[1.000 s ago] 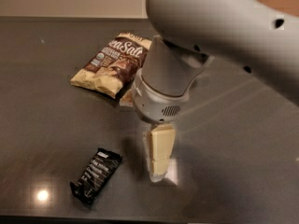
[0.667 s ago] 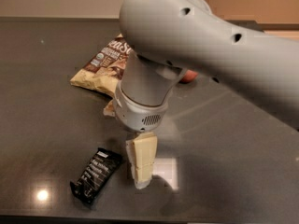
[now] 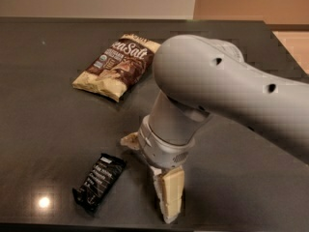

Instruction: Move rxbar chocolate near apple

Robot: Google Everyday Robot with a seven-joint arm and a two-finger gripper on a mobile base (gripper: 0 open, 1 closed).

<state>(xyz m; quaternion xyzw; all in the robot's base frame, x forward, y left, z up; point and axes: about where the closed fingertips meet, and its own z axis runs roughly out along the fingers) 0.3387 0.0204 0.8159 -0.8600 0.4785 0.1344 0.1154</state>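
The rxbar chocolate (image 3: 99, 181), a small flat black wrapper with white lettering, lies on the dark table (image 3: 43, 124) at the lower left. My gripper (image 3: 169, 199) points down at the table's front edge, just right of the bar and a short gap apart from it. It holds nothing that I can see. The apple is hidden, and the big grey arm (image 3: 217, 86) covers the middle and right of the table.
A tan-and-brown "Sea Salt" snack bag (image 3: 118, 64) lies at the back left of the table. The table's front edge runs just below the bar and the gripper. A bright light reflection sits on the table left of the bar.
The arm has come forward and lower, so the gripper now stands nearer the table's front edge. A bit of red that showed behind the arm earlier is now covered.
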